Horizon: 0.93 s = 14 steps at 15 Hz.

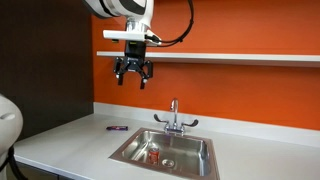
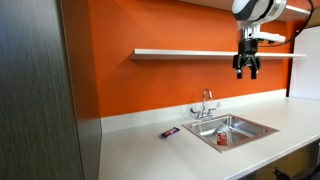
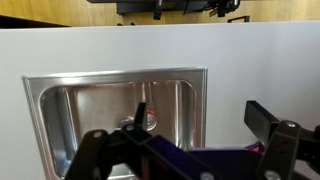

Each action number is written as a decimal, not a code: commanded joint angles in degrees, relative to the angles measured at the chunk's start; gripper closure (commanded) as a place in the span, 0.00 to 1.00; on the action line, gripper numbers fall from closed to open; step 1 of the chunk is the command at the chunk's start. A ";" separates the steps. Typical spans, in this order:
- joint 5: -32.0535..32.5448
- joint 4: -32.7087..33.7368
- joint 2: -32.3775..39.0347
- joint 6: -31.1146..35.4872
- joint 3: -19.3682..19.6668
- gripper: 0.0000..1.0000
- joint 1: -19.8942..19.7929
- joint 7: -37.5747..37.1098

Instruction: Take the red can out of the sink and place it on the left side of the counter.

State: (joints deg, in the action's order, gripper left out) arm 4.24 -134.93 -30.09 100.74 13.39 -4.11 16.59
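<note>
The red can [image 1: 152,156] lies inside the sink [image 1: 190,145], near the drain; it also shows in an exterior view [image 2: 221,140] and in the wrist view [image 3: 148,122] behind a finger. The sink [image 2: 255,127] [image 3: 90,95] is set in the counter [image 1: 70,140] [image 2: 150,155] [image 3: 260,60]. My gripper [image 1: 133,76] [image 2: 246,70] hangs high above the sink, near shelf height, open and empty. In the wrist view its fingers [image 3: 200,115] are spread wide.
A chrome faucet [image 1: 174,118] [image 2: 207,105] stands at the back of the sink. A small flat purple object [image 1: 118,128] [image 2: 169,133] lies on the counter beside the sink. A white wall shelf [image 1: 230,56] [image 2: 190,52] runs along the orange wall.
</note>
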 commanded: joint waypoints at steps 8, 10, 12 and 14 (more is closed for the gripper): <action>-0.29 -5.60 6.48 13.38 -0.42 0.00 -0.66 1.21; -0.17 -6.01 8.91 15.83 -0.54 0.00 -0.67 1.20; -0.24 -6.30 11.47 18.22 -0.58 0.00 -0.70 1.30; -0.51 -6.47 14.32 20.69 -0.54 0.00 -0.73 1.54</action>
State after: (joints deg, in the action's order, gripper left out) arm 3.83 -141.66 -19.68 118.14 13.41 -4.11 16.59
